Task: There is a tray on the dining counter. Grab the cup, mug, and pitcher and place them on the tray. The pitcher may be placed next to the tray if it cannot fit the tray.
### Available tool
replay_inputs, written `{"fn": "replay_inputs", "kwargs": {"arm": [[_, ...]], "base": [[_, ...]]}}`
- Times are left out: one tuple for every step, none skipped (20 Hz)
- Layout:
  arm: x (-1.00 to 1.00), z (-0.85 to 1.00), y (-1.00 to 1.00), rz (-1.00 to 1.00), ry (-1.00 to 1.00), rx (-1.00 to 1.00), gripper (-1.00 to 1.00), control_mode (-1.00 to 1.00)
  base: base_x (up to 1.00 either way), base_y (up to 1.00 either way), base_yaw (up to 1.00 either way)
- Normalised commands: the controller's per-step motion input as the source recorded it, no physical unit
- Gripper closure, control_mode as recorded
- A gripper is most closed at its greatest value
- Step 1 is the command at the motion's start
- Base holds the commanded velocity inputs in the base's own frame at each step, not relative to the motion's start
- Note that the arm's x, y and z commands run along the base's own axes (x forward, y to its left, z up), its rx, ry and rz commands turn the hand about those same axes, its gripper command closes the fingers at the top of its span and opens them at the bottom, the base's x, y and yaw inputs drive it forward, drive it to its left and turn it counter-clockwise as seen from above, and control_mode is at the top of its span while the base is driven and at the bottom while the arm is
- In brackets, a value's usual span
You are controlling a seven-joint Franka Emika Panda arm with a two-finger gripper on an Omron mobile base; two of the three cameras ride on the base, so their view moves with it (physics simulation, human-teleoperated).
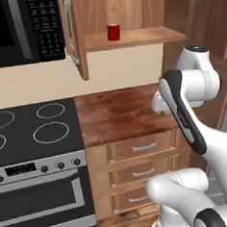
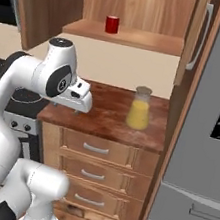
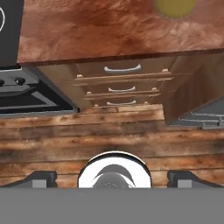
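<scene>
The red mug (image 1: 113,32) (image 2: 112,24) stands on the low shelf of an open wall cabinet, high above the counter. Below it, the glass pitcher (image 2: 139,109), yellow-orange in its lower body, stands upright on a narrow wood countertop (image 2: 106,116) near the right end; its yellow round lower part (image 3: 175,6) shows in the hand view. My gripper (image 2: 75,105) (image 3: 113,179) hangs open and holds nothing in front of the counter edge, left of the pitcher and apart from it, pointing down at the floor. The tray, the cup and the dining counter are out of view.
A black stovetop (image 1: 29,127) and oven adjoin the counter on the left, with a microwave (image 1: 21,26) above. A steel fridge (image 2: 211,124) stands at the right. Cabinet doors (image 1: 75,31) hang open on both sides of the shelf. Drawers (image 2: 95,150) sit below the counter.
</scene>
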Motion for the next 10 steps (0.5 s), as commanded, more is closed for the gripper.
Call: {"fn": "replay_inputs", "kwargs": {"arm": [[0.00, 0.00, 0.00, 0.00, 0.00, 0.00, -1.00, 1.00], [0.00, 0.00, 0.00, 0.00, 0.00, 0.00, -1.00, 1.00], [0.00, 0.00, 0.00, 0.00, 0.00, 0.00, -1.00, 1.00], [0.00, 0.00, 0.00, 0.00, 0.00, 0.00, -1.00, 1.00], [0.00, 0.00, 0.00, 0.00, 0.00, 0.00, -1.00, 1.00], [0.00, 0.00, 0.00, 0.00, 0.00, 0.00, -1.00, 1.00], [0.00, 0.00, 0.00, 0.00, 0.00, 0.00, -1.00, 1.00], [0.00, 0.00, 0.00, 0.00, 0.00, 0.00, -1.00, 1.00], [0.00, 0.00, 0.00, 0.00, 0.00, 0.00, -1.00, 1.00], [0.00, 0.00, 0.00, 0.00, 0.00, 0.00, -1.00, 1.00]], "base": [[0.81, 0.00, 0.18], [0.78, 0.00, 0.18], [0.72, -0.04, 0.20], [0.73, -0.07, 0.19], [0.76, -0.16, 0.19], [0.74, -0.17, 0.20], [0.71, -0.14, 0.20], [0.68, -0.12, 0.20], [0.63, -0.15, 0.20], [0.57, -0.22, 0.20]]}}
